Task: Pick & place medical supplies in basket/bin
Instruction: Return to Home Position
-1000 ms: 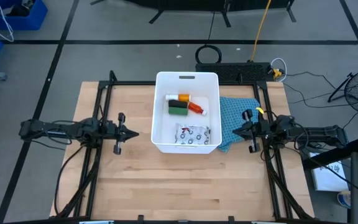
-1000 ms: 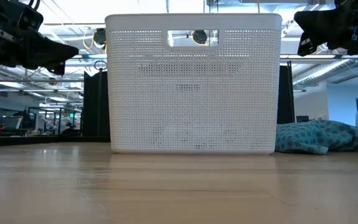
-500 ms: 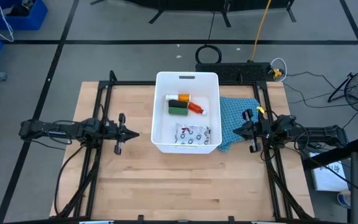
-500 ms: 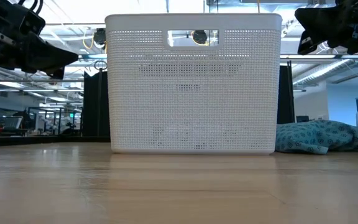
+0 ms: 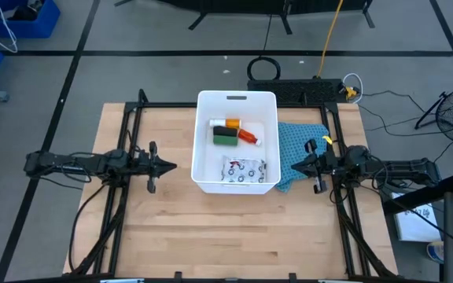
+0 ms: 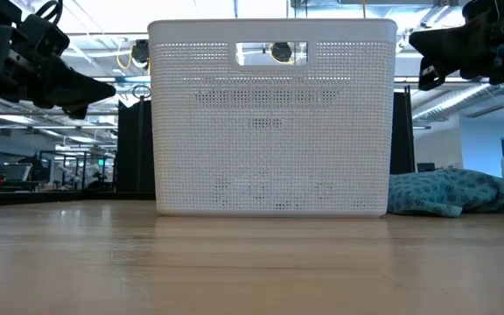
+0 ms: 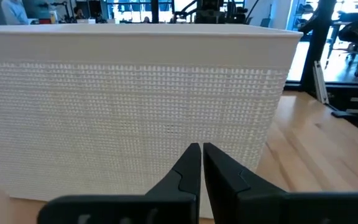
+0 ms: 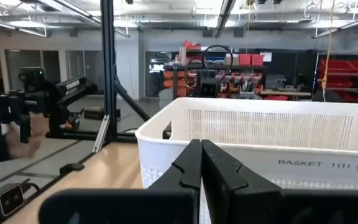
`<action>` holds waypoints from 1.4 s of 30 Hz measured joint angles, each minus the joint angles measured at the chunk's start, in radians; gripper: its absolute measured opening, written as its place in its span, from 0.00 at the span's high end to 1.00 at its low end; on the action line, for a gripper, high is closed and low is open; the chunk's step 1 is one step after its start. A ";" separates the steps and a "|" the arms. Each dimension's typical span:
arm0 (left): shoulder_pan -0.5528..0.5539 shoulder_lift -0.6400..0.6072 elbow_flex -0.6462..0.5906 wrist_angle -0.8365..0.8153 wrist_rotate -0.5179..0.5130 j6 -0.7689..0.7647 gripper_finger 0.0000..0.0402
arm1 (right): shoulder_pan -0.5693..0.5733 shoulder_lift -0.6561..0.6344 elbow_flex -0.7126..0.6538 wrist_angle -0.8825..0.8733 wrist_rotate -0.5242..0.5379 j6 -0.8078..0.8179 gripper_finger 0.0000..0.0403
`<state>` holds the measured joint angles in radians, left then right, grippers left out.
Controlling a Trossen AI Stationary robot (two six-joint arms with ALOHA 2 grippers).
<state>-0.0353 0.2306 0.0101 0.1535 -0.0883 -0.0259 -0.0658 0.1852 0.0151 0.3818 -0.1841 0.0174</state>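
The white basket [image 5: 200,149] stands at the table's middle, slot handle at its far rim. On its floor lie the white patterned packet [image 5: 244,170], green block [image 5: 226,139], orange pill bottle [image 5: 232,123], red tube [image 5: 248,137] and black block [image 5: 219,130]. My left gripper [image 5: 172,167] hovers shut just left of the basket, pointing at its wall [image 7: 135,93]. My right gripper [image 5: 292,166] hovers shut on the basket's right, above the blue cloth [image 5: 299,141]. Both hold nothing.
The blue cloth lies crumpled against the basket's right wall [image 6: 449,191]. Black frame rails run along the table's left and right sides [image 5: 124,157]. Bare wood stretches between the basket and the near edge [image 5: 234,236]. Cables and a power strip sit beyond the far edge.
Both grippers have crept a little toward the basket from their sides, staying shut and level. The basket, its contents and the cloth have not moved.
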 joint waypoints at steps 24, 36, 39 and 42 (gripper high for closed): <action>0.000 0.000 0.000 0.000 0.000 0.004 0.87 | 0.000 0.000 0.000 -0.001 0.000 -0.002 1.00; 0.000 0.000 0.000 0.000 0.000 0.003 0.84 | 0.000 0.000 0.000 -0.001 0.000 -0.002 1.00; 0.000 0.000 0.000 0.000 0.000 0.002 0.84 | 0.000 0.000 0.000 -0.001 0.000 -0.002 1.00; 0.000 0.000 0.000 0.000 0.000 0.002 0.84 | 0.000 0.000 0.000 -0.001 0.000 -0.002 1.00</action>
<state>-0.0353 0.2306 0.0105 0.1539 -0.0884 -0.0238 -0.0658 0.1856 0.0151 0.3805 -0.1841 0.0151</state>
